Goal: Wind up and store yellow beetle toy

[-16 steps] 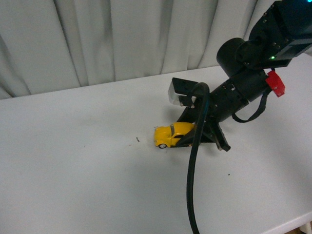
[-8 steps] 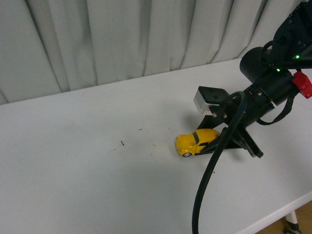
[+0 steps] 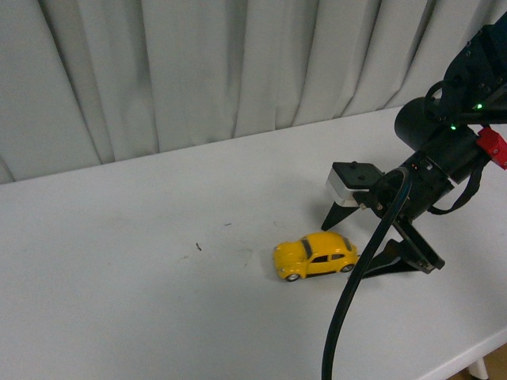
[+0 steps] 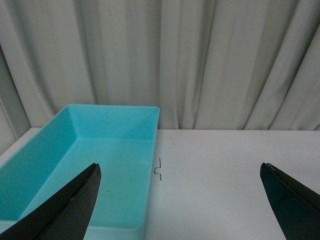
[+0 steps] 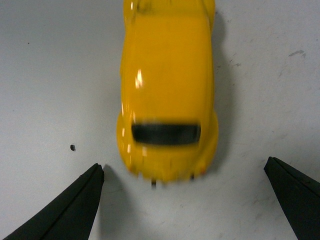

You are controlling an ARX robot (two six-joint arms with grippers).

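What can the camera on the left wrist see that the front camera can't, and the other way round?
Only the left wrist view shows a turquoise bin, with nothing visible in it, standing on the table near the curtain. It is seen past the open left gripper. Only the front view shows the yellow beetle toy, standing on its wheels, and the right gripper, open at the toy's rear end. Both views show the white table and the grey curtain behind it.

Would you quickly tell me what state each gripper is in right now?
Left gripper: open, empty.
Right gripper: open, not gripping the yellow beetle toy.
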